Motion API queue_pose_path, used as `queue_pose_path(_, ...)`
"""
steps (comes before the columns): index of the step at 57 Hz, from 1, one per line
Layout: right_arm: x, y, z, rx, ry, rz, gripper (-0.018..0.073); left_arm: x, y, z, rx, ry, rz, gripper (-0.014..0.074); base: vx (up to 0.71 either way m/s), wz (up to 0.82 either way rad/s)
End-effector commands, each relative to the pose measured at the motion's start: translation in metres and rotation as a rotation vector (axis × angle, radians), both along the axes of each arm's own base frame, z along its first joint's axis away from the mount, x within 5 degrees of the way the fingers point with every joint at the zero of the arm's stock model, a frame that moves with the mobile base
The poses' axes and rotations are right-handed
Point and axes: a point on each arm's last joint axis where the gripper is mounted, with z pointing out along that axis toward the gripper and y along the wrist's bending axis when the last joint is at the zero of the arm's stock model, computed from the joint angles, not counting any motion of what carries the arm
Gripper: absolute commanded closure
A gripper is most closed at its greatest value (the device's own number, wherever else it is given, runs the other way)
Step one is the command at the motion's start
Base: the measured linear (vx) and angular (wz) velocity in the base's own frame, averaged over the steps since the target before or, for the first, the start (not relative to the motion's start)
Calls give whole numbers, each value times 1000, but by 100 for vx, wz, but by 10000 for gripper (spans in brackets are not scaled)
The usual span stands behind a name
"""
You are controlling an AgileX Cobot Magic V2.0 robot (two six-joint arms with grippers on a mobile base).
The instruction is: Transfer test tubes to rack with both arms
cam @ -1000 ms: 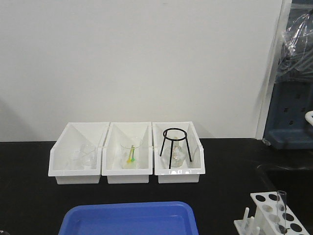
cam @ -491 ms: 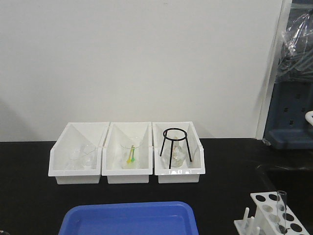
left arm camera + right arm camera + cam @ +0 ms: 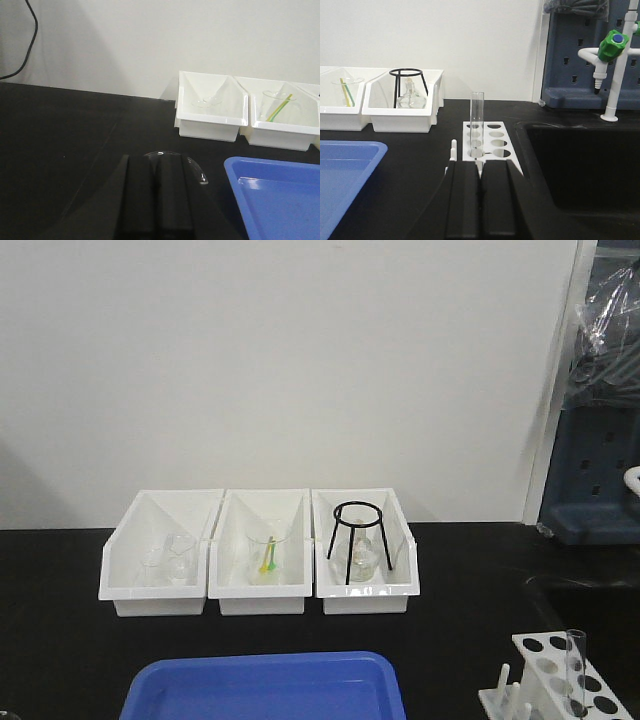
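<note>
One clear test tube point(image 3: 477, 120) stands upright in a hole of the white rack point(image 3: 492, 145), which sits on the black bench just ahead of my right gripper point(image 3: 481, 165). That gripper is shut with nothing between its fingers, and its tips are just short of the rack's near edge. In the front view the same test tube point(image 3: 575, 665) and rack point(image 3: 545, 660) are at the bottom right, and neither arm shows there. My left gripper point(image 3: 156, 159) is shut and empty, low over the bench left of the blue tray point(image 3: 280, 200).
Three white bins point(image 3: 160, 580) holding glassware and a black tripod point(image 3: 358, 540) line the back wall. The blue tray point(image 3: 265, 690) lies at the front centre. A curved clear glass rim point(image 3: 196, 169) shows just behind the left fingers. A black sink point(image 3: 580, 165) opens right of the rack.
</note>
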Motion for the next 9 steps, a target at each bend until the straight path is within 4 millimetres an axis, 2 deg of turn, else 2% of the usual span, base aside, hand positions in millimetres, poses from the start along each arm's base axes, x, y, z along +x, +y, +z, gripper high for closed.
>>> queue_pose_path(1,0,1,4,-1,-82,9,569,-3,-1,17,3,-119,-13,601,0,0)
queue_pose_path(9,0,1,4,-1,-82,9,568,-3,-1,17,3,-119,-13,601,0,0)
